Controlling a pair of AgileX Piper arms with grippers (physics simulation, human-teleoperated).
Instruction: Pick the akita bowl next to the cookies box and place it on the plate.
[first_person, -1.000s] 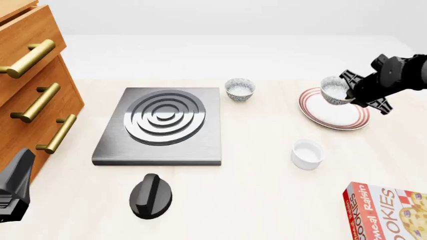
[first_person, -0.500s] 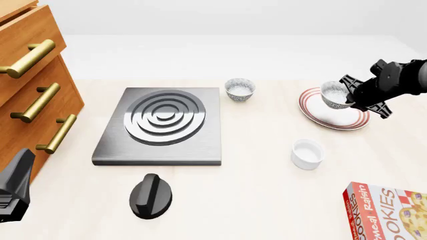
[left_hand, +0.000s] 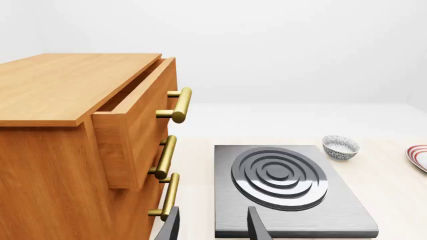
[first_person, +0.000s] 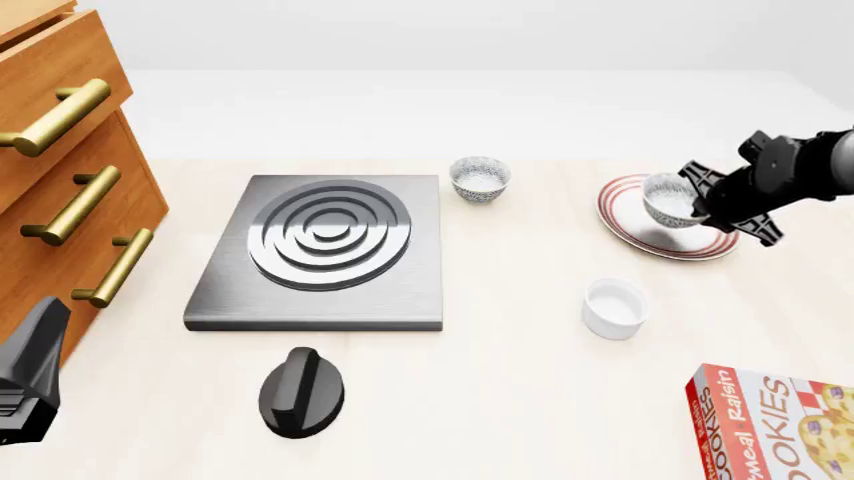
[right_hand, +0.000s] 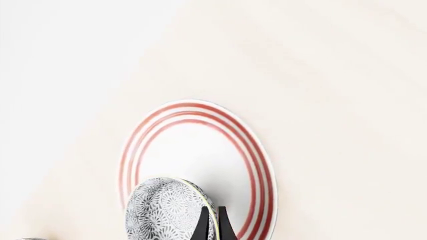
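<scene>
The right end effector (first_person: 697, 200) is clamped on the rim of the akita bowl (first_person: 671, 199), its two thin fingers (right_hand: 212, 225) pinched nearly together with the bowl's wall between them. In the front view the bowl sits over the plate (first_person: 638, 232), within its red rings and toward its far side; whether its base touches the plate cannot be told. In the right wrist view the bowl's speckled outside shows against the plate's white centre, with the red rings curving around it.

Taking the plate as the landmark: a plain white cup (first_person: 615, 308) stands on the table (first_person: 534, 400) on the near side of the plate, a little to its left and apart from it. The cookies box (first_person: 781, 425) lies well nearer still, at the near right corner of the front view. A second speckled bowl (first_person: 481, 179) stands to the plate's left, beside the far right corner of a grey stove plate (first_person: 327, 250) with raised concentric rings. A black knob (first_person: 302, 391) lies beyond the stove plate's near edge.

The left end effector (left_hand: 212, 225) hangs far left of the plate, by a wooden drawer cabinet (first_person: 60, 170) with brass handles; its fingers stand apart and hold nothing.
</scene>
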